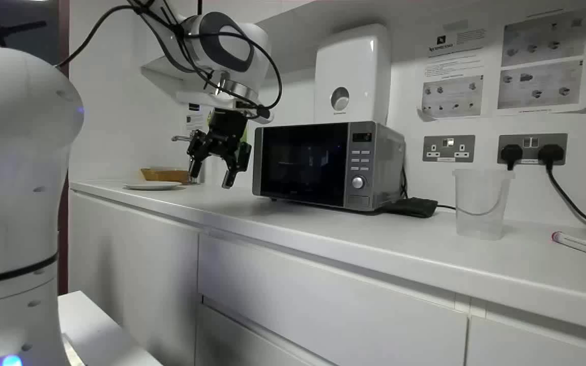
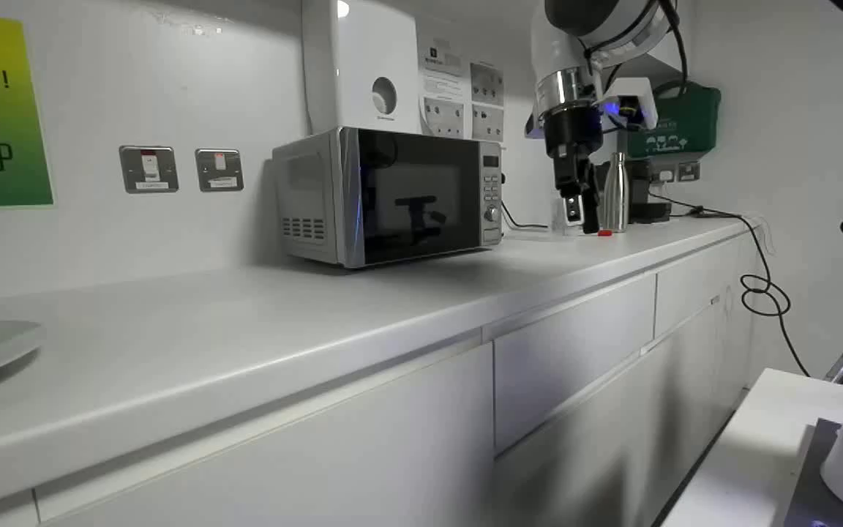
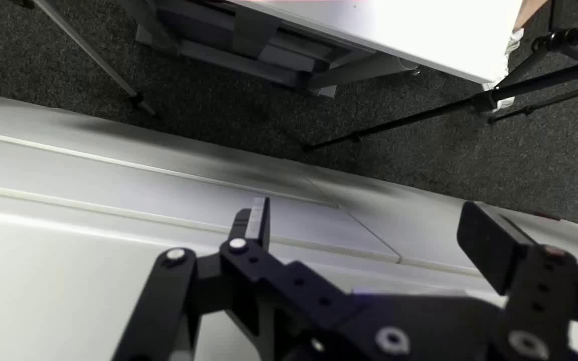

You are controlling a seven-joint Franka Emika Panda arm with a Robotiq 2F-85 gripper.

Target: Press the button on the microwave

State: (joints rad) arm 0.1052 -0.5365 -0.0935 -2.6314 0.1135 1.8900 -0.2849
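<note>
The silver-grey microwave (image 1: 303, 165) stands on the white counter with its dark glass door shut; it also shows in an exterior view (image 2: 421, 201). Its control strip (image 1: 359, 165) has a small dark display, several small buttons and a round knob (image 1: 358, 182) below them. My black gripper (image 1: 210, 178) is open and empty, pointing down above the counter, in front of the microwave door and apart from it. It also shows in an exterior view (image 2: 582, 216). In the wrist view my gripper (image 3: 364, 228) has its fingers wide apart with nothing between them; the microwave is out of that view.
A white wall dispenser (image 1: 352, 76) hangs above the microwave. A dark cloth (image 1: 410, 207), clear plastic bucket (image 1: 482, 206) and red marker (image 1: 585, 246) lie beyond its control end. A white plate (image 1: 153, 186) lies toward the opposite end. A steel bottle (image 2: 616, 194) stands farther along.
</note>
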